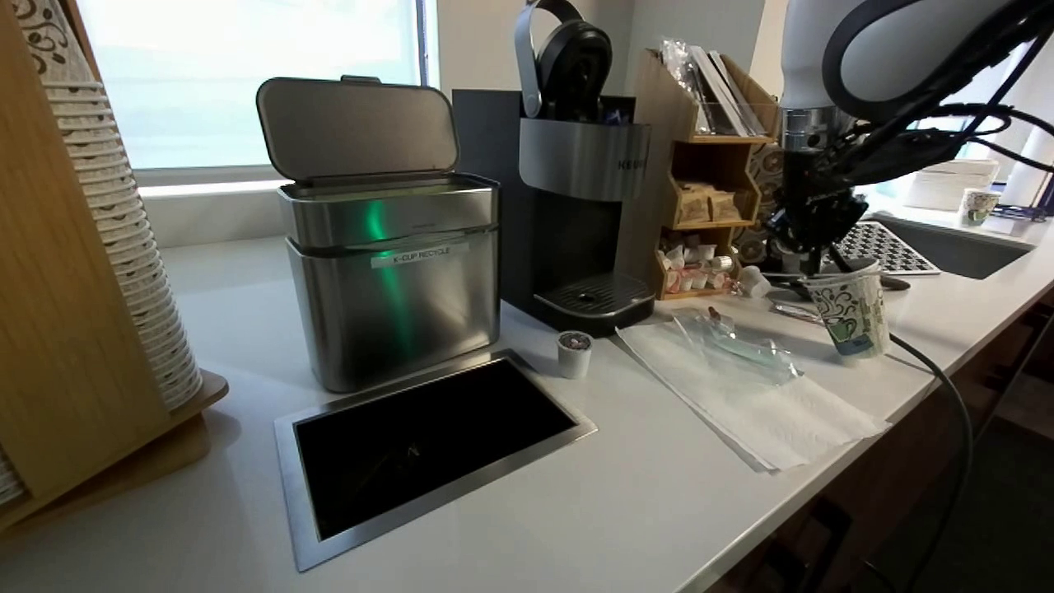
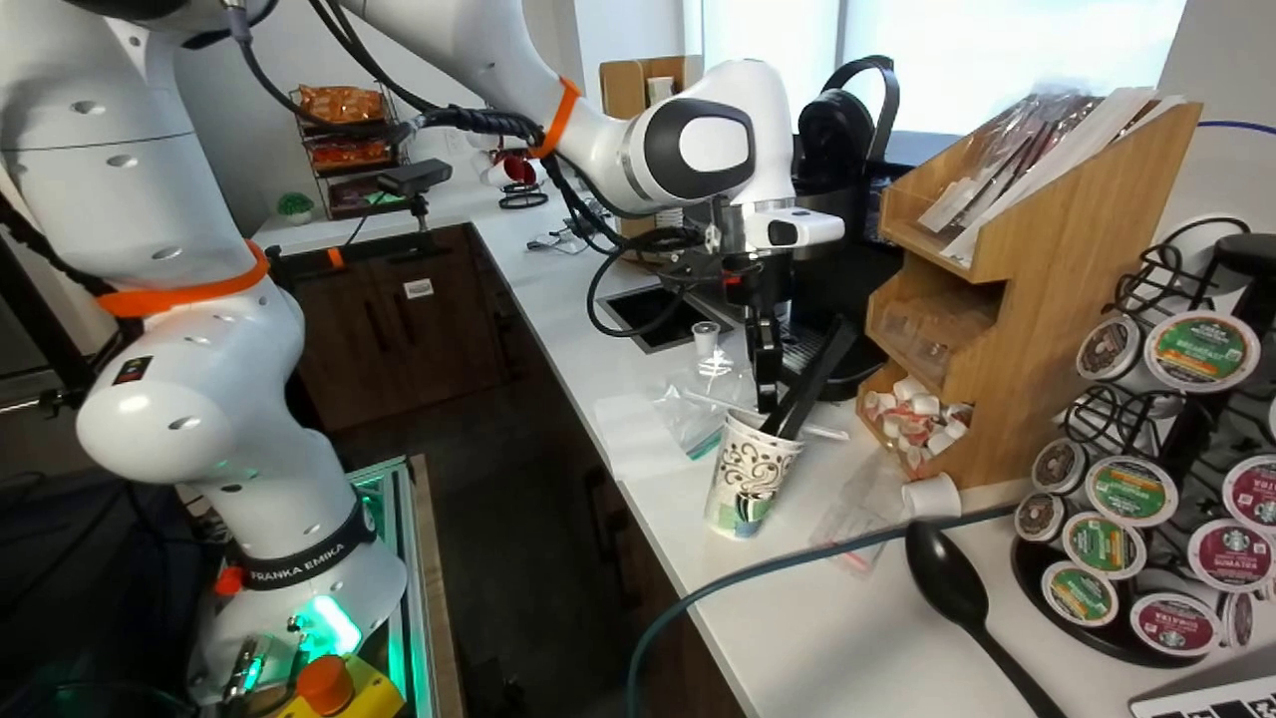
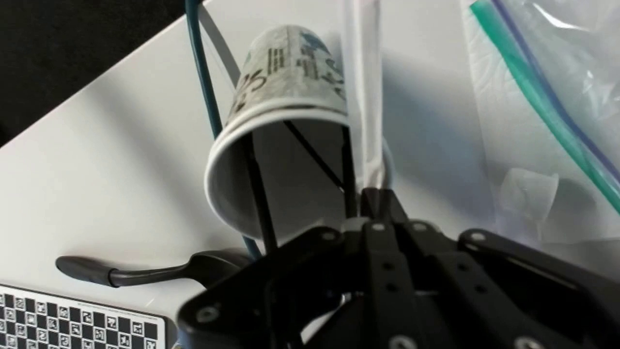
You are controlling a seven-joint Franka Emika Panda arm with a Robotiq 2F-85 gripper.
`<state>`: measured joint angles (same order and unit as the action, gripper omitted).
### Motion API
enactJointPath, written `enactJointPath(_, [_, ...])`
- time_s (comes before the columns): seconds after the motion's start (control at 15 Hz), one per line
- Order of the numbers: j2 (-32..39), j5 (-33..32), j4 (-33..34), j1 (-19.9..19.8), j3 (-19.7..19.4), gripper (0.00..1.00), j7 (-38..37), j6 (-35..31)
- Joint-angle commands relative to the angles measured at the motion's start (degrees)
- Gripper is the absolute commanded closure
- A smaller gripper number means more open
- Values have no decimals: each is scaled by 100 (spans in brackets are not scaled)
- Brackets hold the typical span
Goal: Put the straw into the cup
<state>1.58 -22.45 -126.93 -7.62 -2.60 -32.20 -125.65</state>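
A white paper cup with a dark and green print [image 1: 852, 321] stands on the counter. In an exterior view the paper cup [image 2: 750, 479] holds black utensils [image 2: 812, 384]. In the wrist view I look into the paper cup's [image 3: 290, 82] mouth. My gripper [image 3: 380, 201] is shut on a blurred white straw [image 3: 366, 87], which runs from the fingertips across the cup's right rim toward the picture's top. The gripper [image 2: 766, 399] hangs fingers-down at the cup's rim. Whether any part of the straw is inside the cup I cannot tell. No translucent tumbler shows clearly.
A zip plastic bag [image 3: 596, 82] lies on a napkin [image 1: 823, 420] beside the cup. A teal cable [image 2: 797, 568] passes close by. A black spoon [image 2: 947, 588], a wooden organizer [image 2: 1057, 319] and a coffee machine [image 1: 585, 161] stand or lie around it.
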Motion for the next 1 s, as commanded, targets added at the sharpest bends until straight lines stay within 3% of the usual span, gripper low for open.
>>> enactJointPath(0.0, [-456, -351, -205, 150, -109, 100, -455, 684])
enactJointPath(0.53, [-832, -615, -157, 224, 107, 100, -1203, 1321])
enactJointPath(0.93, [-281, -677, 54, 250, 99, 100, -996, 515])
